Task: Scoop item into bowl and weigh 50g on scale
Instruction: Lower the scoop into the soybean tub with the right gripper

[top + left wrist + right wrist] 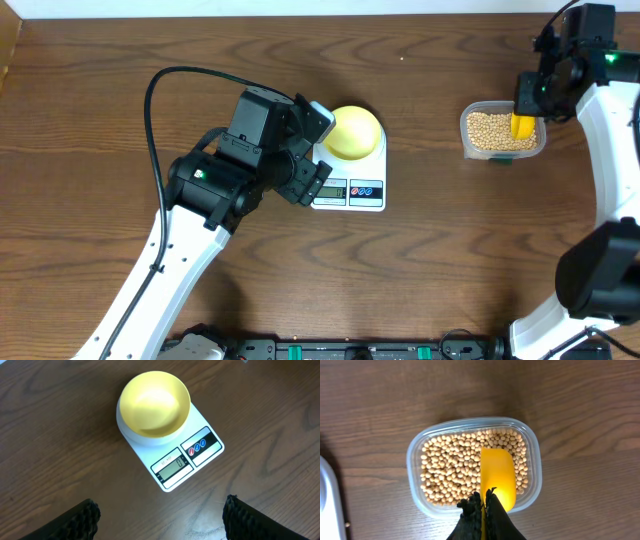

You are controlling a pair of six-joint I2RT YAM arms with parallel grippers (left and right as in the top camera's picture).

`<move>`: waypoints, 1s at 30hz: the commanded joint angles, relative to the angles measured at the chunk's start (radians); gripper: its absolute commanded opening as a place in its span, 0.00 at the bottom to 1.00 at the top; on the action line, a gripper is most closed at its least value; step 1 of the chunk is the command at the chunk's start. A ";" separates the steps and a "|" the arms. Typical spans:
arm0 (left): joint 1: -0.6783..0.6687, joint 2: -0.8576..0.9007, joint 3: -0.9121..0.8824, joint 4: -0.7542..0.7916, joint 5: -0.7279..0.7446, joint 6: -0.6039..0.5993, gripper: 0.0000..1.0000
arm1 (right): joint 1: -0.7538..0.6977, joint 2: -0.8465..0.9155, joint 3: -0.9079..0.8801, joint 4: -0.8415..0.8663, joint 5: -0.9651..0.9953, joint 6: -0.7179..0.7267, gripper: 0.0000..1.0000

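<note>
My right claw (484, 496) grips the yellow scoop (497, 472) among the soybeans (450, 467); left claw (160, 512) spread wide, near the scale (172, 467).

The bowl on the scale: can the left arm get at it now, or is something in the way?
Probably yes. The left arm's open fingers face the bowl on the scale, and nothing stands between them in the left wrist view.
</note>
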State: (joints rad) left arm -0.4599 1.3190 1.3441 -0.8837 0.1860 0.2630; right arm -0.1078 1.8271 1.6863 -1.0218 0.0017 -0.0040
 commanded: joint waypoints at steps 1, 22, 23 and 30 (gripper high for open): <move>0.005 0.000 0.008 -0.002 0.013 0.010 0.81 | 0.002 0.036 0.013 0.006 0.022 0.014 0.01; 0.005 0.000 0.008 -0.002 0.013 0.010 0.81 | 0.002 0.165 0.010 0.015 -0.034 -0.017 0.01; 0.005 0.000 0.008 -0.002 0.013 0.010 0.81 | 0.002 0.165 0.010 0.015 -0.047 -0.022 0.01; 0.005 0.000 0.008 -0.002 0.013 0.010 0.81 | -0.003 0.170 0.002 0.045 -0.066 -0.075 0.01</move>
State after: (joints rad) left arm -0.4599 1.3190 1.3437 -0.8837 0.1860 0.2630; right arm -0.1078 1.9610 1.6978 -0.9909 -0.0471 -0.0368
